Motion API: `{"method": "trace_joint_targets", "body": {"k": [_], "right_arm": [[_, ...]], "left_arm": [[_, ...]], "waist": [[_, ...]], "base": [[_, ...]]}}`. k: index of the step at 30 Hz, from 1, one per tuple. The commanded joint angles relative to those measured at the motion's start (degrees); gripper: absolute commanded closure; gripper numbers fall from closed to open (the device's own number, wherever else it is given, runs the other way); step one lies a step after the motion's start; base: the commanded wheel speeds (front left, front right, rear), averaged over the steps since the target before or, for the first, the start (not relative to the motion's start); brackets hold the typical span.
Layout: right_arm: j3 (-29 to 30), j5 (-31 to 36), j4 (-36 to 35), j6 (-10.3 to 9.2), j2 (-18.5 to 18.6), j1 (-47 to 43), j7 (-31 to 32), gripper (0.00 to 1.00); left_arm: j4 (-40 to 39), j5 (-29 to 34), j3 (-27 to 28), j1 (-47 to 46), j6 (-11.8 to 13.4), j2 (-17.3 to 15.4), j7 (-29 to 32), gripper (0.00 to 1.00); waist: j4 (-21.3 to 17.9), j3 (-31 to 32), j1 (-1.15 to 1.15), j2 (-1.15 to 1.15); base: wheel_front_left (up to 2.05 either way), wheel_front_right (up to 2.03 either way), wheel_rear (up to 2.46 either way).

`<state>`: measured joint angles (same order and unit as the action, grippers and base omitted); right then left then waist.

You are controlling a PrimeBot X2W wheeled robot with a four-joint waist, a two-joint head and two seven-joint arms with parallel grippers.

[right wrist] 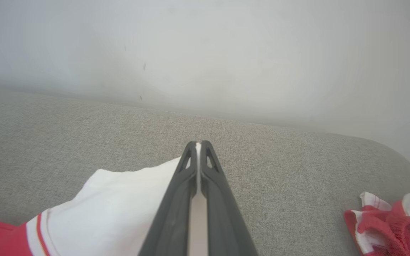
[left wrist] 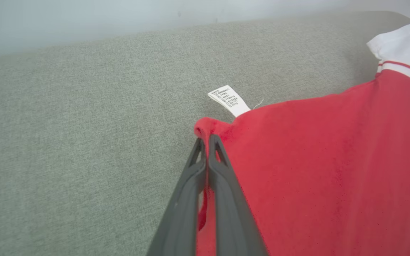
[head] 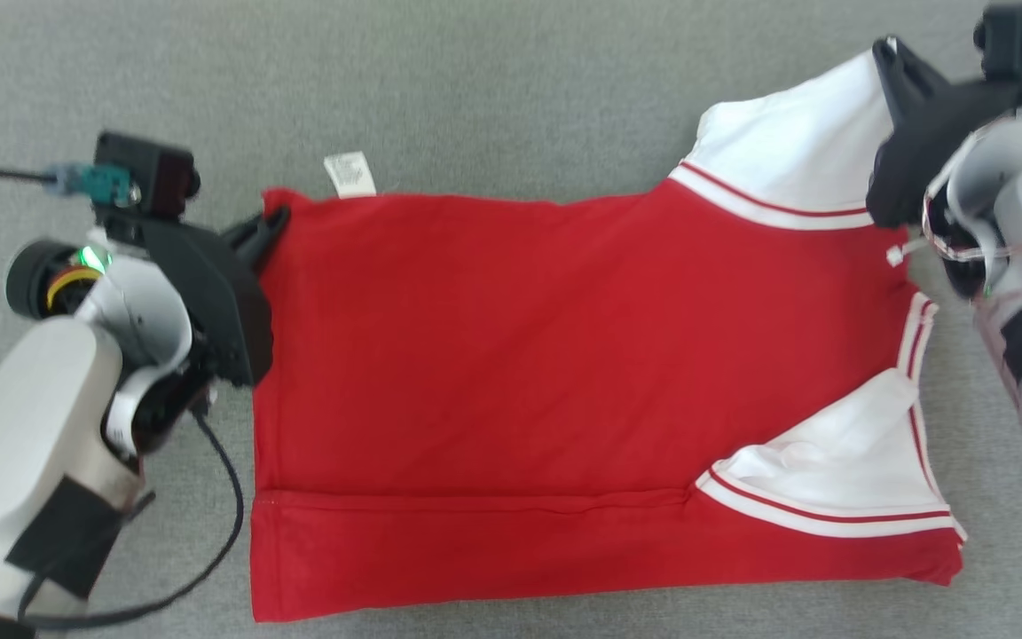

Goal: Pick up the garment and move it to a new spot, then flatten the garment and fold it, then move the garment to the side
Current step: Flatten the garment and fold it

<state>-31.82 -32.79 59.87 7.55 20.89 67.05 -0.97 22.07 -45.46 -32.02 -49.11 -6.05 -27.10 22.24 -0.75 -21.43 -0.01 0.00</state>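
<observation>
The garment [head: 511,355] is a red shirt with white sleeves, spread flat on a grey fabric surface [head: 493,89], its lower part folded up. My left gripper [head: 276,217] is shut on the shirt's far left corner, close to a white care label [head: 349,173]. The left wrist view shows that gripper [left wrist: 206,138] pinching a bunched bit of red cloth [left wrist: 333,160] beside the label [left wrist: 229,100]. My right gripper [head: 885,49] is shut on the far white sleeve [head: 795,142]. In the right wrist view white cloth shows between the closed fingers of that gripper [right wrist: 198,144], with the sleeve [right wrist: 112,202] to its left.
The grey surface ends in a rounded far edge [right wrist: 368,142] with a pale wall [right wrist: 226,53] behind it. A crumpled red and white cloth [right wrist: 393,224] lies at the lower right of the right wrist view. A black cable [head: 227,515] hangs from my left arm.
</observation>
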Motion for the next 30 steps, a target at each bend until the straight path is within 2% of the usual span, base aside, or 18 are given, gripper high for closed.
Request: {"method": "trace_joint_targets", "body": {"k": [1,9,18,23,30], "right_arm": [[-0.38,-1.54,-2.33,-0.13,1.11,-3.06,-1.88,1.00],[-0.47,-5.23,-12.50,-0.13,4.43,-14.68,-6.02,1.00],[5.92,-5.01,-26.85,-0.13,7.34,-30.21,-5.91,1.00],[12.44,-2.84,-35.22,-0.14,6.56,-38.96,-3.63,1.00],[22.95,0.71,-47.30,-0.13,2.22,-51.65,0.92,1.00]], "left_arm": [[-0.56,-0.35,0.24,2.15,0.31,-0.55,-0.92,1.00],[-2.56,-1.02,0.69,7.25,1.51,-1.96,-2.63,1.00],[-5.24,-1.01,0.72,12.39,3.18,-2.94,-4.72,1.00],[-7.80,-1.36,1.42,15.89,4.54,-2.78,-7.67,1.00],[-10.67,-0.30,1.41,21.51,5.86,-2.97,-12.48,1.00]], "waist": [[-0.98,2.54,0.01,0.00],[-2.23,5.54,0.01,0.00],[-2.93,7.72,0.01,0.00],[-2.60,8.69,0.01,0.00],[-1.73,9.71,0.01,0.00]], "base": [[0.00,0.00,0.00],[0.00,0.00,0.00],[0.00,0.00,0.00],[0.00,0.00,0.00],[0.00,0.00,0.00]]}}
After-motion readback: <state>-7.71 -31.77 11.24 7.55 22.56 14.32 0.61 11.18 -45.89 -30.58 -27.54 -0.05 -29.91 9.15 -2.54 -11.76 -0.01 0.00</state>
